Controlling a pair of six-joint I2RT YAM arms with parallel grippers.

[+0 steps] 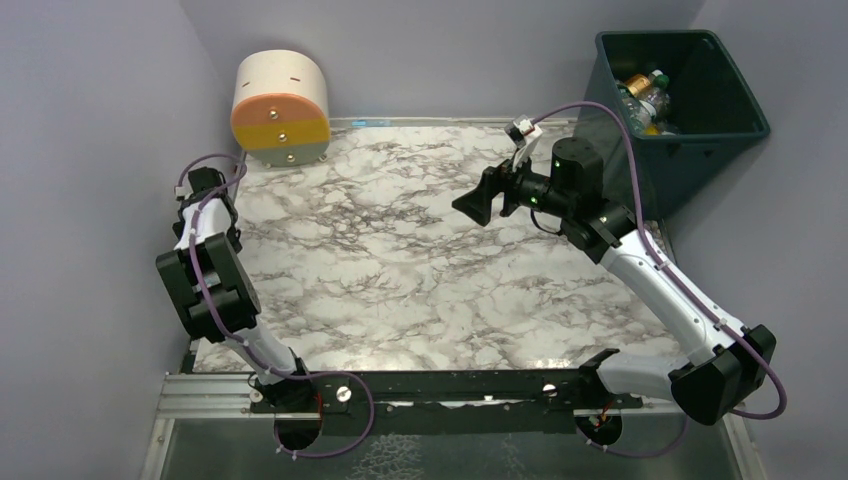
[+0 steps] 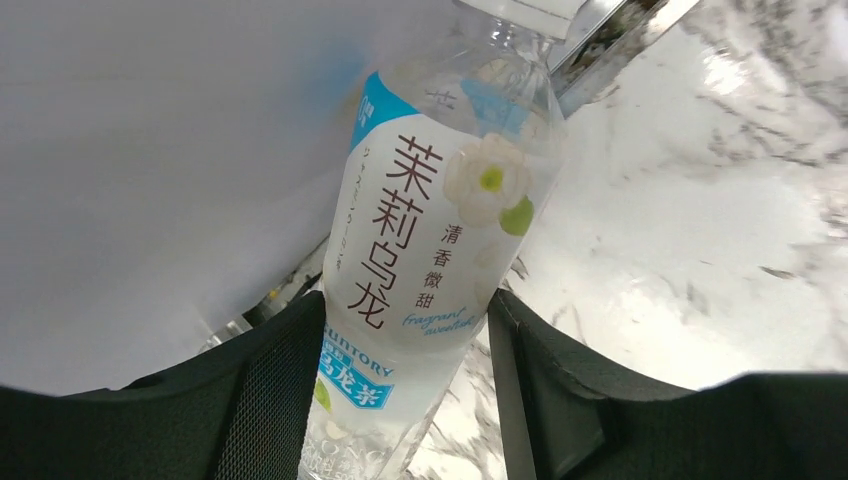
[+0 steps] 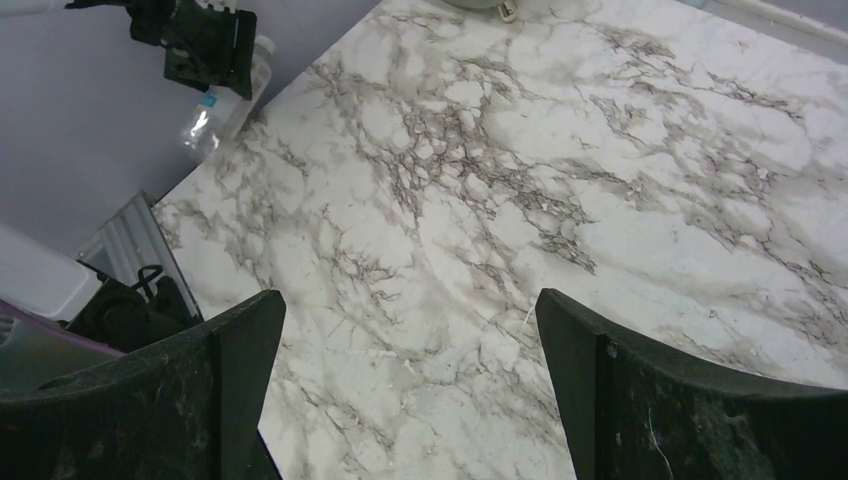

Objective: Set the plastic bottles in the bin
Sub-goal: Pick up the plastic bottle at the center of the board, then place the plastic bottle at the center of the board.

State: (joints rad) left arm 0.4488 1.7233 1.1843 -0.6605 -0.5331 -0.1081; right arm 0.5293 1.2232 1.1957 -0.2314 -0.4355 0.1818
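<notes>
In the left wrist view a clear plastic bottle (image 2: pixel 430 200) with a white and light-blue label lies between my left gripper's (image 2: pixel 405 310) black fingers, both pads against its sides. It is at the table's left edge by the wall. The right wrist view shows the same bottle (image 3: pixel 212 108) sticking out below the left gripper (image 3: pixel 205 45). In the top view the left gripper (image 1: pixel 203 186) hides the bottle. My right gripper (image 1: pixel 472 207) is open and empty above the table's middle right, with only marble between its fingers (image 3: pixel 240 340). The dark teal bin (image 1: pixel 735 125) stands at the far right with several bottles (image 1: pixel 645 95) inside.
A round cream, orange and yellow drum (image 1: pixel 280 105) lies at the far left of the marble table (image 1: pixel 400 270). Grey walls close in on the left and back. A metal rail (image 1: pixel 450 385) runs along the near edge.
</notes>
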